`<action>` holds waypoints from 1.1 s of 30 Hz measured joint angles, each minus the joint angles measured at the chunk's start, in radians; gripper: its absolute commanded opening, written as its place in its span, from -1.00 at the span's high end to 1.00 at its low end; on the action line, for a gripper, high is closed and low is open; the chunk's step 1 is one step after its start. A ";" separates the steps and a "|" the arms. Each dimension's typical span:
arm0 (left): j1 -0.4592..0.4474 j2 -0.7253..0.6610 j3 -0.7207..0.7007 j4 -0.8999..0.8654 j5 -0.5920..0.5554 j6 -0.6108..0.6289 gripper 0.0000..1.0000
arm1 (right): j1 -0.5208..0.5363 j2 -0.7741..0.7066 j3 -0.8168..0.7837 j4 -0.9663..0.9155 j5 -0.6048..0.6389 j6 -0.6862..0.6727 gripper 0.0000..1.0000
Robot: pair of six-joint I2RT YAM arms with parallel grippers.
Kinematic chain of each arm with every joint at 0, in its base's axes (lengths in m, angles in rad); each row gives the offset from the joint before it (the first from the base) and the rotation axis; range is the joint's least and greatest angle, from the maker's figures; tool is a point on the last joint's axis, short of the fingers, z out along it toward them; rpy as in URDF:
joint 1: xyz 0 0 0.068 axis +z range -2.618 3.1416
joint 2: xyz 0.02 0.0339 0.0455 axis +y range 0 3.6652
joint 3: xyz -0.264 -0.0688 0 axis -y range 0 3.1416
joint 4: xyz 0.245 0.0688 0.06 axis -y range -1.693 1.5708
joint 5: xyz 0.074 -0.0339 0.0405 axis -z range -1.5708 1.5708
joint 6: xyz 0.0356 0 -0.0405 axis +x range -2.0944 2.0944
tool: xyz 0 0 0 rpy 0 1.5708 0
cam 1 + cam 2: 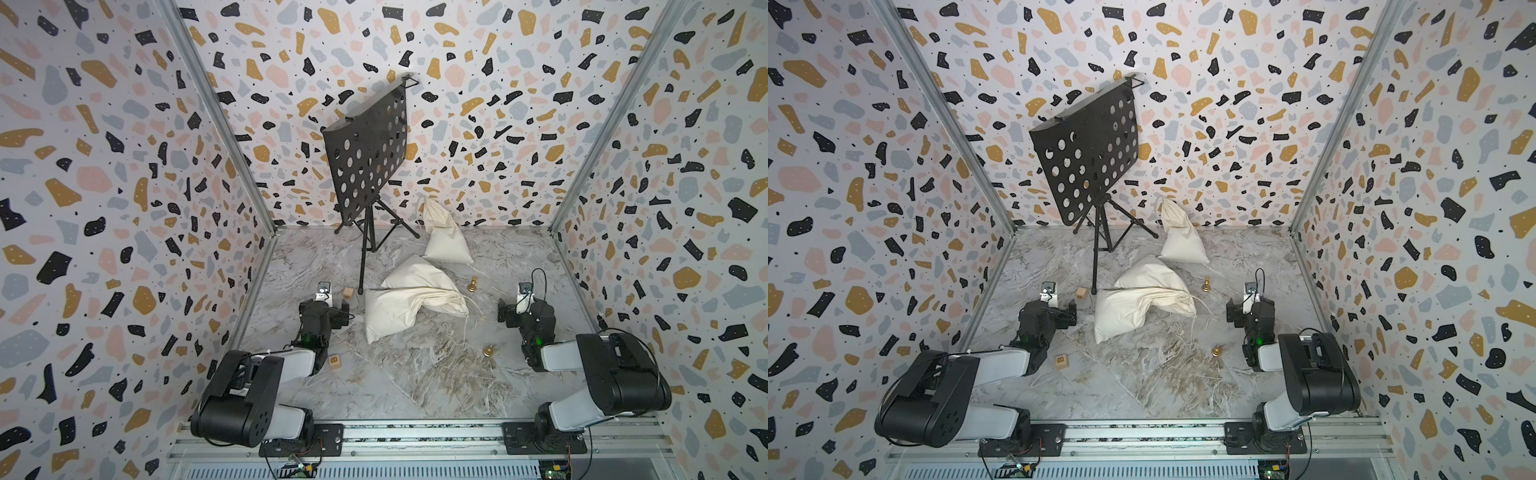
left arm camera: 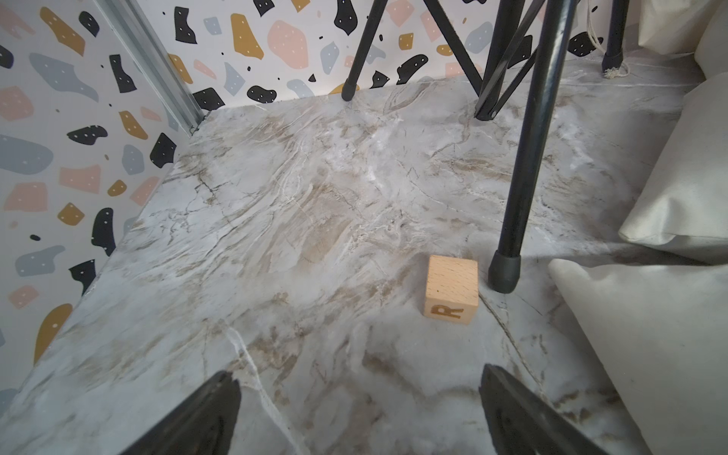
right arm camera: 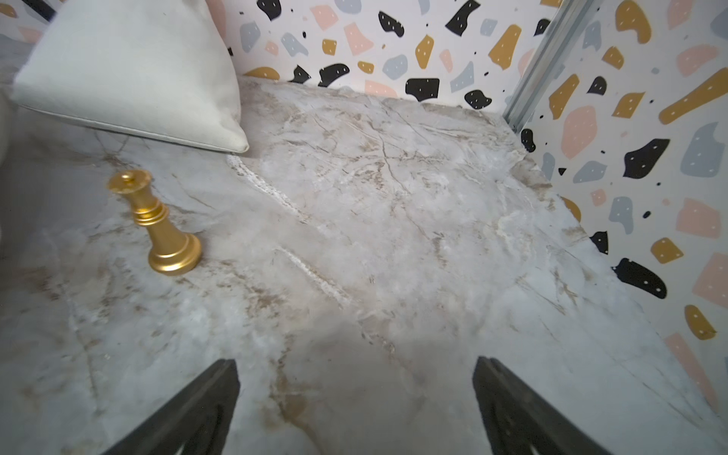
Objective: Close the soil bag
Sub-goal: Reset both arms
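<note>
Terrazzo-print walls point(image 1: 104, 166), perhaps marble floor point(image 1: 395, 374)

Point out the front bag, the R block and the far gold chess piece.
front bag point(image 1: 399, 316): in a top view, middle of its body.
R block point(image 2: 451, 277): left wrist view, top face.
far chess piece point(image 3: 158, 230): right wrist view, its stem.

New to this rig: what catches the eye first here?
The black perforated music stand towers at the back of the marble table. In front of it, cream cloth bags lie in the middle, the nearest bag trailing its drawstrings toward the front edge.
</note>
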 measured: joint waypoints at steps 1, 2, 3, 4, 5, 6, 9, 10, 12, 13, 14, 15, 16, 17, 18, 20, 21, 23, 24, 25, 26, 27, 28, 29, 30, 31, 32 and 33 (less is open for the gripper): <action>0.000 0.000 0.000 0.000 0.000 0.000 -0.98 | 0.000 0.000 -0.027 0.023 0.002 0.000 -0.99; 0.000 0.000 0.000 0.000 0.000 0.000 -0.98 | 0.000 0.001 -0.041 0.029 0.010 0.001 -0.99; 0.000 0.000 0.000 0.000 0.000 0.000 -0.98 | 0.000 0.001 -0.042 0.023 0.022 0.002 -0.99; 0.000 0.000 0.000 0.000 0.000 0.000 -0.98 | 0.000 0.001 -0.031 0.008 0.037 0.006 -0.99; 0.000 0.000 0.000 0.000 0.000 0.000 -0.98 | 0.000 0.001 -0.006 -0.018 0.055 0.013 -0.99; 0.000 0.000 0.000 0.000 0.000 0.000 -0.98 | 0.000 0.001 0.026 -0.052 0.070 0.018 -0.99; 0.000 0.000 0.000 0.000 0.000 0.000 -0.98 | 0.000 0.000 0.094 -0.078 0.098 0.027 -0.99; 0.000 0.000 0.000 0.000 0.000 0.000 -0.98 | 0.000 0.000 0.104 -0.084 0.104 0.029 -0.99; 0.000 0.000 0.000 0.000 0.000 0.000 -0.98 | 0.000 0.000 0.107 -0.099 0.111 0.032 -0.99; 0.000 0.000 0.000 0.000 0.000 0.000 -0.98 | 0.000 0.001 0.107 -0.110 0.112 0.031 -0.99; 0.000 0.000 0.000 0.000 0.000 0.000 -0.98 | 0.000 0.001 0.107 -0.121 0.113 0.032 -0.99; 0.000 0.000 0.000 0.000 0.000 0.000 -0.98 | 0.000 0.001 0.107 -0.126 0.114 0.032 -0.99; 0.000 0.000 0.000 0.000 0.000 0.000 -0.98 | 0.000 0.001 0.107 -0.130 0.114 0.032 -0.99; 0.000 0.000 0.000 0.000 0.000 0.000 -0.98 | 0.000 0.001 0.107 -0.133 0.115 0.032 -0.99; 0.000 0.000 0.000 0.000 0.000 0.000 -0.98 | 0.000 0.001 0.107 -0.136 0.115 0.032 -0.99; 0.000 0.000 0.000 0.000 0.000 0.000 -0.98 | 0.000 0.001 0.107 -0.141 0.115 0.032 -0.99; 0.000 0.000 0.000 0.000 0.000 0.000 -0.98 | 0.000 0.001 0.107 -0.142 0.115 0.032 -0.99; 0.000 0.000 0.000 0.000 0.000 0.000 -0.98 | 0.000 0.001 0.107 -0.145 0.115 0.032 -0.99; 0.000 0.000 0.000 0.000 0.000 0.000 -0.98 | 0.000 0.001 0.107 -0.146 0.115 0.032 -0.99; 0.000 0.000 0.000 0.000 0.000 0.000 -0.98 | 0.000 0.001 0.107 -0.147 0.115 0.032 -0.99; 0.000 0.000 0.000 0.000 0.000 0.000 -0.98 | 0.000 0.001 0.107 -0.148 0.115 0.032 -0.99; 0.000 0.000 0.000 0.000 0.000 0.000 -0.98 | 0.000 0.001 0.107 -0.149 0.115 0.032 -0.99; 0.000 0.000 0.000 0.000 0.000 0.000 -0.98 | 0.000 0.001 0.107 -0.151 0.115 0.032 -0.99; 0.000 0.000 0.000 0.000 0.000 0.000 -0.98 | 0.000 0.001 0.107 -0.153 0.115 0.032 -0.99; 0.000 0.000 0.000 0.000 0.000 0.000 -0.98 | 0.000 0.001 0.107 -0.153 0.115 0.032 -0.99; 0.000 0.000 0.000 0.000 0.000 0.000 -0.98 | 0.000 0.001 0.107 -0.153 0.115 0.032 -0.99; 0.000 0.000 0.000 0.000 0.000 0.000 -0.98 | 0.000 0.001 0.107 -0.153 0.115 0.032 -0.99; 0.000 0.000 0.000 0.000 0.000 0.000 -0.98 | 0.000 0.001 0.107 -0.153 0.115 0.032 -0.99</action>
